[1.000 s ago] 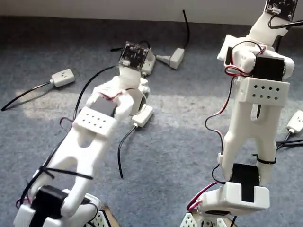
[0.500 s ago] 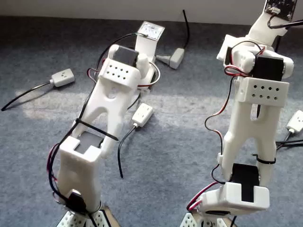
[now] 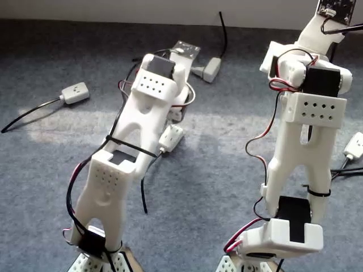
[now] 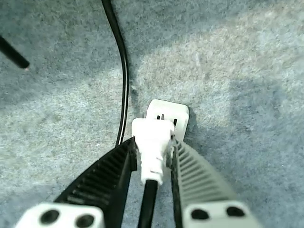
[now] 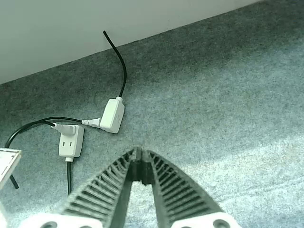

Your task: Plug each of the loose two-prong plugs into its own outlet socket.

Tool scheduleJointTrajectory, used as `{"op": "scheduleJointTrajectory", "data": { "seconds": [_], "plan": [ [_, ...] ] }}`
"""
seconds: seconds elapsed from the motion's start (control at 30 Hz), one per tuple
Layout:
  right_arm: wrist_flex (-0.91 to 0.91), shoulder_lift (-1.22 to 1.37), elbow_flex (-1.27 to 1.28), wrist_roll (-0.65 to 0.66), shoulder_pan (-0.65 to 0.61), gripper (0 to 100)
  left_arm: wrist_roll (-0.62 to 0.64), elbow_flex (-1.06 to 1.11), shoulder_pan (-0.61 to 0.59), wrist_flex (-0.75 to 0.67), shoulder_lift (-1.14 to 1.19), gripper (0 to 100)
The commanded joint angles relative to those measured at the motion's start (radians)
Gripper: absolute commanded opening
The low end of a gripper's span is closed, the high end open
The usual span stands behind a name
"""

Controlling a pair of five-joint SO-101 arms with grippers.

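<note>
My left gripper (image 4: 153, 141) is shut on a white two-prong plug (image 4: 150, 147) with a black cord. The plug's prongs are still above the face of a white outlet socket (image 4: 169, 112) on the carpet. In the high view that socket (image 3: 172, 136) lies just beside the stretched-out left arm (image 3: 148, 107). My right gripper (image 5: 140, 156) is shut on nothing and hangs high over the carpet. Far below it lie a white socket (image 5: 113, 115) with a plug (image 5: 91, 122) at its end, and a second socket (image 5: 71, 140).
Another white socket (image 3: 75, 92) with a black cord lies at the left, one more (image 3: 354, 145) at the right edge. A black cable (image 4: 121, 71) runs across the grey carpet beside the held plug. The right arm (image 3: 309, 130) stands upright. A wall borders the far side.
The left arm has unfolded from a bent pose and stretched forward, then dropped its wrist toward the socket beside it. The right arm has not moved.
</note>
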Motion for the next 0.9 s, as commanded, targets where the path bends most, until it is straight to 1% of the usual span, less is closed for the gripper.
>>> {"op": "scheduleJointTrajectory", "data": {
  "seconds": [0.0, 0.13, 0.6, 0.87],
  "plan": [
    [-0.022, -0.048, -0.016, 0.005, 0.010, 0.6, 0.008, 0.041, 0.031, 0.012, -0.021, 1],
    [-0.022, -0.048, -0.015, 0.005, 0.010, 0.6, 0.014, 0.068, 0.044, 0.012, -0.021, 1],
    [-0.022, -0.048, -0.013, 0.005, 0.010, 0.6, 0.014, 0.047, 0.076, 0.012, -0.015, 1],
    [-0.022, -0.048, -0.013, 0.005, 0.010, 0.6, 0.014, 0.050, 0.071, 0.012, -0.013, 1]
  ]
}}
